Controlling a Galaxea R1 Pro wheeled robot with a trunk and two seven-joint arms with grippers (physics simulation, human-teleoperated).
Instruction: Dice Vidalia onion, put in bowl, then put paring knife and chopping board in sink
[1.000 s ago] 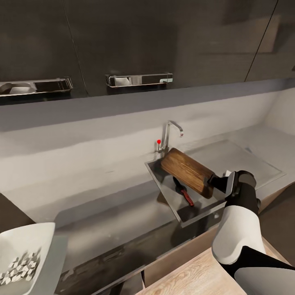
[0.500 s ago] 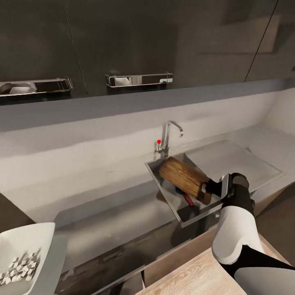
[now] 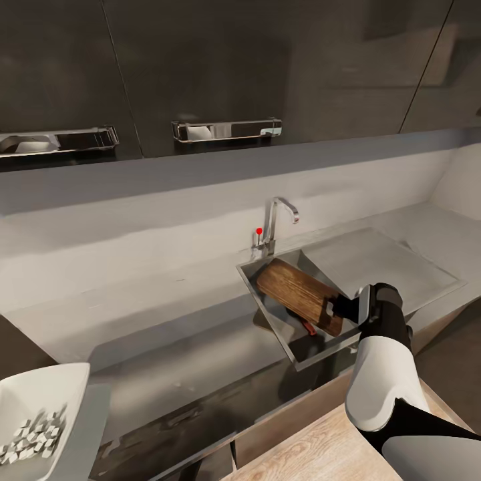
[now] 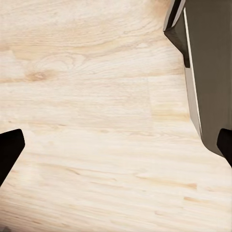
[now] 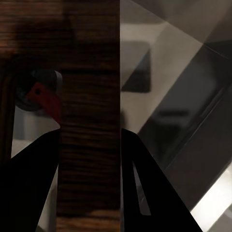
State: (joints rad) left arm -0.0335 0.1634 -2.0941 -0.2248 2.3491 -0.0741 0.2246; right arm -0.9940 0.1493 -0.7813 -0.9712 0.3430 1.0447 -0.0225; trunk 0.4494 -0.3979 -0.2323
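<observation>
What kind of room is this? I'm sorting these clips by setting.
Most likely a home kitchen: a stainless sink with a curved tap set into a long grey countertop, dark wall cabinets above, and a chopping board going into the basin.

Grey countertop (image 3: pixel 167 334) with inset sink (image 3: pixel 280 327) and white bowl (image 3: pixel 40 401).

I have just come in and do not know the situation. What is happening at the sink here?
The robot's right gripper holds a wooden chopping board by one end, tilted down into the sink. A knife with a red handle lies in the basin under the board. On the counter to the left stands a white bowl with diced onion.
</observation>
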